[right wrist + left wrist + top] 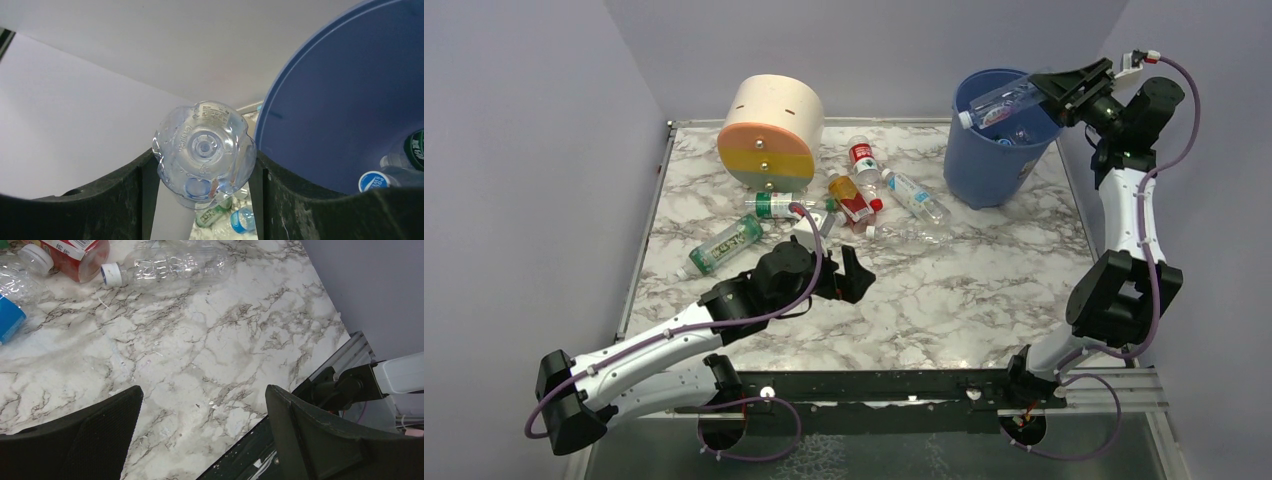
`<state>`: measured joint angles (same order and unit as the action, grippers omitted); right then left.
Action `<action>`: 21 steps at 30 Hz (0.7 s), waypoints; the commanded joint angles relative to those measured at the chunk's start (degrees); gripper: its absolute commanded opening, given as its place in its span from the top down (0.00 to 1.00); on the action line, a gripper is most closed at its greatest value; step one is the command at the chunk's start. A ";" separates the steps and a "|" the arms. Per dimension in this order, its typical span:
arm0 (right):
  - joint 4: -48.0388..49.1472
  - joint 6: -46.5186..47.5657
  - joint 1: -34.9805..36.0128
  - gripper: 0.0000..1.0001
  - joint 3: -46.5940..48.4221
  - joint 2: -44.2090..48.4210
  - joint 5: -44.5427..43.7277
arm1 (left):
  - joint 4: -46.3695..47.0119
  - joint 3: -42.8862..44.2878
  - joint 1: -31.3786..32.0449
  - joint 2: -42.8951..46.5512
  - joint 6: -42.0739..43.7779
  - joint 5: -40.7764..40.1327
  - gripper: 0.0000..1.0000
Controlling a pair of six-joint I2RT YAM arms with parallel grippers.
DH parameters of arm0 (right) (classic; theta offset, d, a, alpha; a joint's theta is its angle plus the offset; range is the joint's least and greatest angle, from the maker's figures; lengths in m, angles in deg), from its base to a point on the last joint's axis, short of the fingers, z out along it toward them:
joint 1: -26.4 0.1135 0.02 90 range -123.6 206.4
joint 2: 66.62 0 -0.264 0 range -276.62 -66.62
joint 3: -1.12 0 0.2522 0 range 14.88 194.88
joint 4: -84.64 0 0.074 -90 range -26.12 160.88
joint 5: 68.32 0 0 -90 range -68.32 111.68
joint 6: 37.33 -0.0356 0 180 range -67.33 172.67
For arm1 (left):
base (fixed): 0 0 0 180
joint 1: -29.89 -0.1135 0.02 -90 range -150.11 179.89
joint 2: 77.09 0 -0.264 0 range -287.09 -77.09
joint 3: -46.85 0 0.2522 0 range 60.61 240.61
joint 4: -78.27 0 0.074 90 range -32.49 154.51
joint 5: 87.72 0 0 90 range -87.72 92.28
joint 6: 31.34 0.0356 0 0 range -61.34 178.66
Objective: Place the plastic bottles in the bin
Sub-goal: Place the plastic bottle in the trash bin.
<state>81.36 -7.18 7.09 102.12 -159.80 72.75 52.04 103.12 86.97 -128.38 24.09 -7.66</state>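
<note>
My right gripper [1046,95] is shut on a clear plastic bottle [1002,103], holding it by its bottom end across the open top of the blue bin [984,165]. In the right wrist view the bottle's base [204,150] sits between the fingers, with the bin's inner wall [350,100] beside it and other bottles [395,170] inside. Several bottles lie on the table: a green-labelled one [724,245], a red-orange one [852,198] and a blue-labelled one [916,195]. My left gripper [849,275] hovers open over bare marble [202,405], short of a clear bottle [170,265].
A cream, orange and yellow cylinder [769,135] lies on its side at the back left, next to the bottles. A black metal rail [924,385] runs along the table's near edge. Purple walls close in the table on three sides.
</note>
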 commanded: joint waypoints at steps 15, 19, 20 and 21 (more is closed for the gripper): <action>-3.94 8.42 -1.96 0.38 -0.31 0.82 -21.81 | 2.79 0.41 0.05 -0.79 -0.08 0.61 0.01; -5.80 10.85 -1.96 0.38 0.02 0.73 -24.59 | 2.97 0.39 0.05 -0.90 -0.07 0.70 0.01; -6.25 11.30 -1.96 0.38 0.10 0.73 -25.07 | 3.05 0.39 0.05 -0.99 -0.06 0.78 0.01; -6.90 12.09 -1.96 0.38 0.44 0.72 -25.70 | 3.04 0.47 0.05 -1.12 -0.13 0.80 0.01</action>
<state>77.14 0.73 5.38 100.02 -159.83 52.33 53.00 103.12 86.97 -129.27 24.02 -7.59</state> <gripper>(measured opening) 0.626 0.990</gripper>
